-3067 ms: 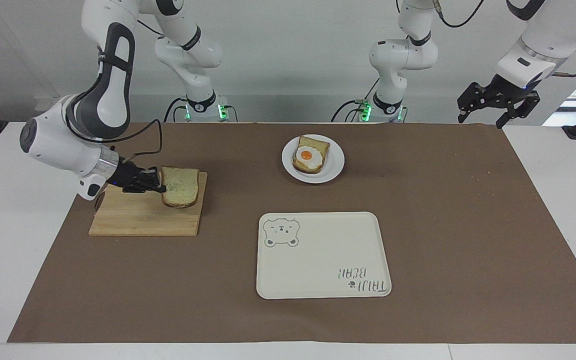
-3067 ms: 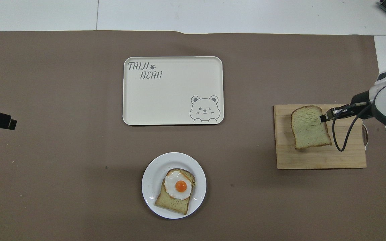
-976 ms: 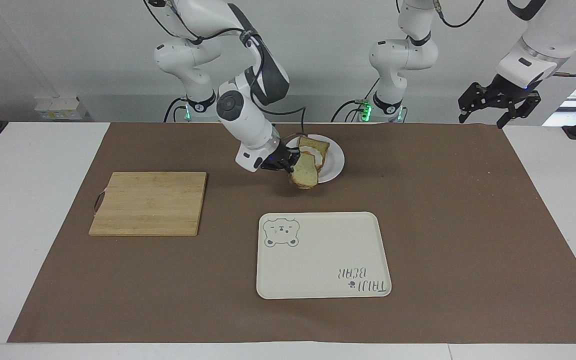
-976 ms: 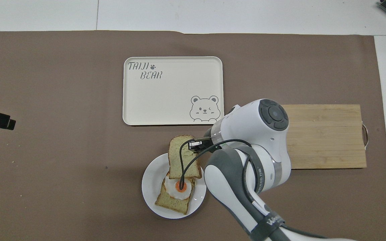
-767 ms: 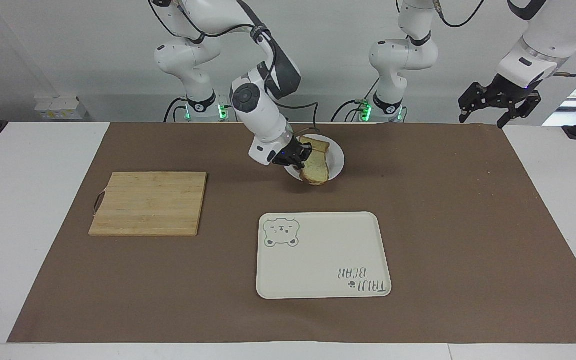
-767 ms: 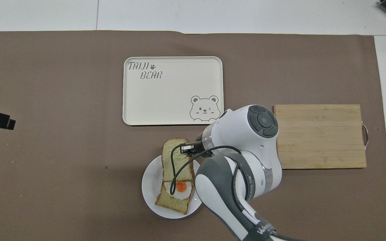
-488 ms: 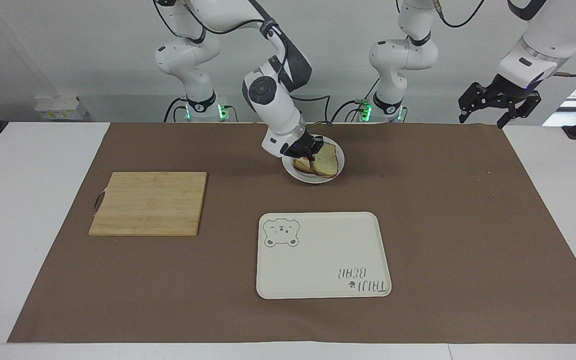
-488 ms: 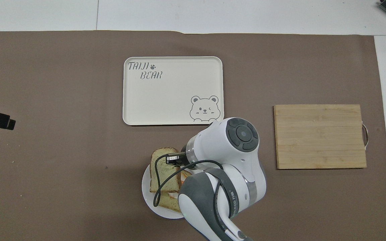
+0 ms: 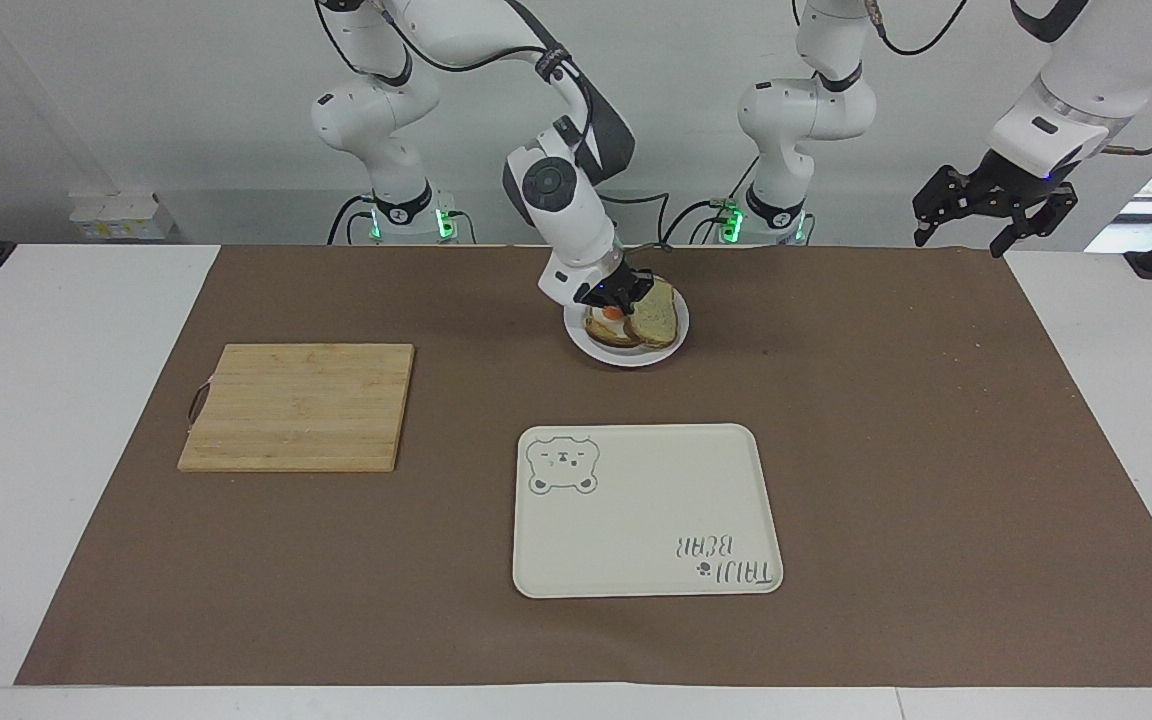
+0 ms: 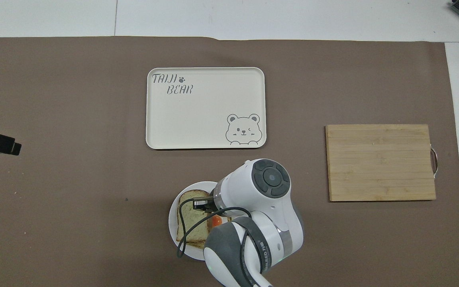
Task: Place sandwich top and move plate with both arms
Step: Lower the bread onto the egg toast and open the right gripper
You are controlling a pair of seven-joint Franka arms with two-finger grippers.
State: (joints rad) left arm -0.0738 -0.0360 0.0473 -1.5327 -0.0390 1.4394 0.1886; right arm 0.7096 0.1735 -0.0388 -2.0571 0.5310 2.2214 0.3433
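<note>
Brown paper covers your table; your right gripper (image 9: 626, 292) grips the sandwich top (image 9: 654, 318) over the plate (image 9: 674, 345); your left gripper (image 9: 994, 205) waits, fingers spread

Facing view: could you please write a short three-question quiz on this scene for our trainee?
1. True or false: the wooden cutting board bears a bread slice.
2. The sandwich top is over: A the bear tray, B the white plate, C the cutting board.
3. Which gripper holds it while the left gripper waits, open, above its own end of the table?
Key: 1 false; 2 B; 3 the right gripper.
</note>
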